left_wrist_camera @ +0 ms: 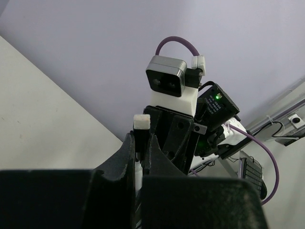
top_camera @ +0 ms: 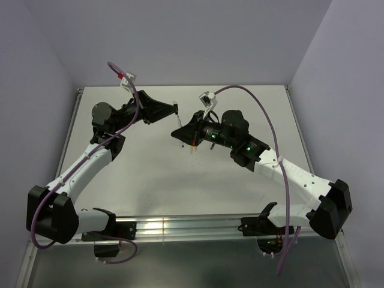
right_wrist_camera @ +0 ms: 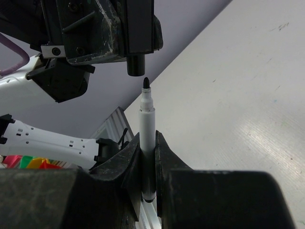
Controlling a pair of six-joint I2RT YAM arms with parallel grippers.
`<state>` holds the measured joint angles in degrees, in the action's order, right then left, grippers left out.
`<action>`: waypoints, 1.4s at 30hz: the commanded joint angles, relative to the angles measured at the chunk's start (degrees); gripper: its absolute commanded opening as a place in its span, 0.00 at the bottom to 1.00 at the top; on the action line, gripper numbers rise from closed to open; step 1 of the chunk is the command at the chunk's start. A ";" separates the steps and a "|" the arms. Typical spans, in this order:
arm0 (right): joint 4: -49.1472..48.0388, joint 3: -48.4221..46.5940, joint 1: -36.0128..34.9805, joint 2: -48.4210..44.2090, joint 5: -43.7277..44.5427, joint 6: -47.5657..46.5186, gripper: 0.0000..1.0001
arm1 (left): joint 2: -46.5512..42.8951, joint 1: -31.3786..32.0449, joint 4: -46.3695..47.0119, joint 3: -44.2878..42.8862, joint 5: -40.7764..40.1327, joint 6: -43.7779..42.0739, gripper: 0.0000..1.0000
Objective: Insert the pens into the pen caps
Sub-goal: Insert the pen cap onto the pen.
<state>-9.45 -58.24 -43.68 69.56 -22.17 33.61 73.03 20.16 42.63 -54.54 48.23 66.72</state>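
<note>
Robot arms met above a pale table, with one pen about to be capped. The left gripper was closed on a pen cap, a short black tube with a white butt end. In the right wrist view its open mouth faced down.

Just below the pen cap, with a small gap between them, stood the white-black pen. Its dark tip pointed up at the mouth, a touch to one side of the pen cap's axis. The right gripper was clamped on the pen's white barrel, lower again than the pen cap, leaving the tip and upper barrel free above the fingers.

This pen was therefore not yet inserted. By my judgement the pair was nearly lined up and only the final push remained.

In the overhead view, nearer the arm bases than the pen cap, orange and whitish pieces showed under the right gripper. They were too small to tell pens from caps, or whether any were joined, so the rest of the task could not be counted.

Both arms reached forward from their bases and bent inward toward the pen cap, one wrist on each side of it
</note>
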 commanded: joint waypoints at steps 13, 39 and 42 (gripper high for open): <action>-1.36 -1.88 -0.35 -2.59 1.78 -1.44 0.00 | 1.41 1.11 3.34 -0.47 1.61 -0.27 0.00; -2.85 1.02 0.44 -8.65 9.96 -5.12 0.00 | -3.60 13.93 -11.94 -2.93 -4.10 -13.35 0.00; -3.37 1.55 0.44 -9.44 10.22 -6.00 0.00 | -4.39 15.87 -18.28 -5.22 -4.99 -16.97 0.00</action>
<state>-4.95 -56.62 -43.62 61.54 -15.22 29.82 70.63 31.51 32.36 -57.39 37.78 55.02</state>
